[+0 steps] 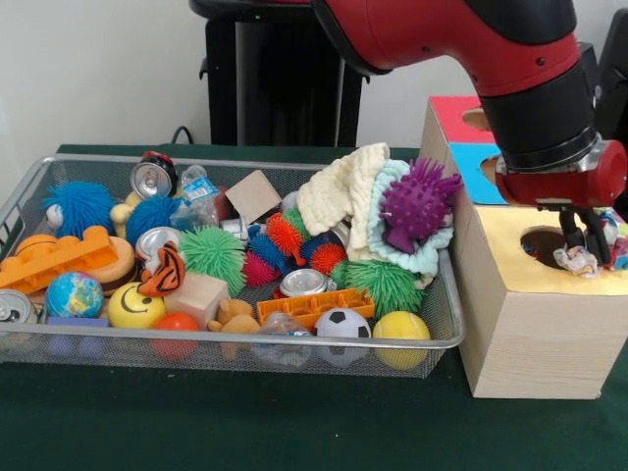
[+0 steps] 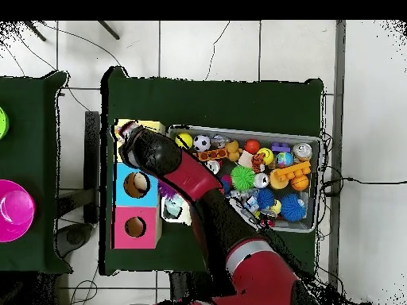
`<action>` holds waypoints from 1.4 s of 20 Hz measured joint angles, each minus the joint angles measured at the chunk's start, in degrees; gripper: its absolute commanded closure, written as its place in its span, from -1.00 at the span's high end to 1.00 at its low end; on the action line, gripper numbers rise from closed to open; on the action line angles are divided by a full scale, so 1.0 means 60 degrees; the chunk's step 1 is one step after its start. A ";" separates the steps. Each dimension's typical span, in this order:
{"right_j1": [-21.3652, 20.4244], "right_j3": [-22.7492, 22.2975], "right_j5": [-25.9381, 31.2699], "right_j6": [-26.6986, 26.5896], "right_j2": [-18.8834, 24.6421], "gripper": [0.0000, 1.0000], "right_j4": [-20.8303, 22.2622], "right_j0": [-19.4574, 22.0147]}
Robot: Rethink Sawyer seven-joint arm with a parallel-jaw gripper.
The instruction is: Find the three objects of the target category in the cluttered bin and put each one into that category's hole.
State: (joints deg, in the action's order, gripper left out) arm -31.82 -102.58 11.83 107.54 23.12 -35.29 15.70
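The wire mesh bin [image 1: 39, 177] holds many toys, balls and dented cans; it also shows in the overhead view [image 2: 319, 183]. My gripper [image 1: 582, 247] is over the yellow top of the pale wooden box [image 1: 530, 334], just right of the yellow-surround hole [image 1: 542, 245]. It looks shut on a white crumpled wrapper [image 1: 579, 262] that hangs at its tips, low over the yellow top. The wrapper's multicoloured part shows at the right edge. In the overhead view the gripper hides the yellow hole.
The blue-surround hole [image 2: 136, 184] and red-surround hole [image 2: 135, 227] lie in the boxes beside the yellow one. A purple spiky ball [image 1: 417, 201] on cloths [image 1: 343, 191] stands tall at the bin's end next to the box. Dented cans [image 1: 304, 283] lie among the toys.
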 measured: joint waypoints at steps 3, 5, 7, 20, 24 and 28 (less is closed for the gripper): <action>-0.0015 0.0286 0.0295 0.0000 -0.0477 -1.00 0.0000 -0.0396; -0.0019 0.0547 0.0521 0.0002 -0.0945 -1.00 0.0000 -0.0780; -0.0017 0.0730 0.0659 0.0006 -0.1292 -1.00 0.0006 -0.1063; 0.0385 0.2220 0.1958 0.0104 -0.3993 -1.00 0.0014 -0.3101; 0.0642 0.2353 0.2732 0.0104 -0.4567 -1.00 0.0027 -0.3226; 0.0904 0.2473 0.3181 0.0122 -0.4933 -1.00 0.0012 -0.3263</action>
State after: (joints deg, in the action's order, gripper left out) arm -26.40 -87.74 30.92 108.27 -6.47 -35.22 -3.88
